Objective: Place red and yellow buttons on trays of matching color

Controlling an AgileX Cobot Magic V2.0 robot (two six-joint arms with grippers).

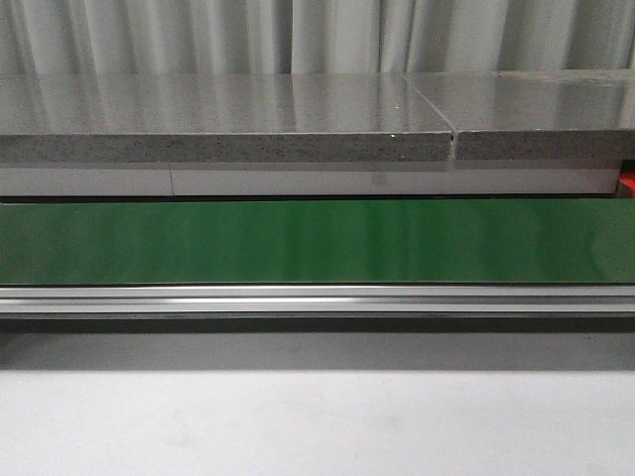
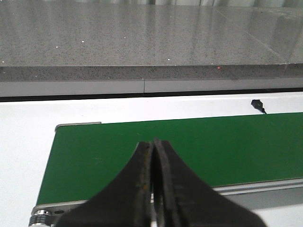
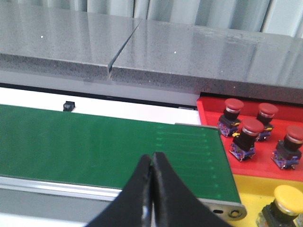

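Observation:
In the right wrist view, several red buttons [image 3: 247,137] stand on the red tray [image 3: 208,109] beyond the right end of the green conveyor belt [image 3: 94,146]. A yellow button [image 3: 286,201] stands on the yellow tray [image 3: 251,195] beside it. My right gripper [image 3: 152,158] is shut and empty above the belt's near edge. My left gripper [image 2: 154,144] is shut and empty above the belt [image 2: 189,146] near its left end. No button lies on the belt in any view. A sliver of the red tray [image 1: 627,184] shows at the front view's right edge.
A grey stone shelf [image 1: 298,119] runs behind the belt [image 1: 317,241]. An aluminium rail [image 1: 317,297] edges the belt's near side. A small black part [image 3: 69,105] sits on the white strip behind the belt; it also shows in the left wrist view [image 2: 257,104].

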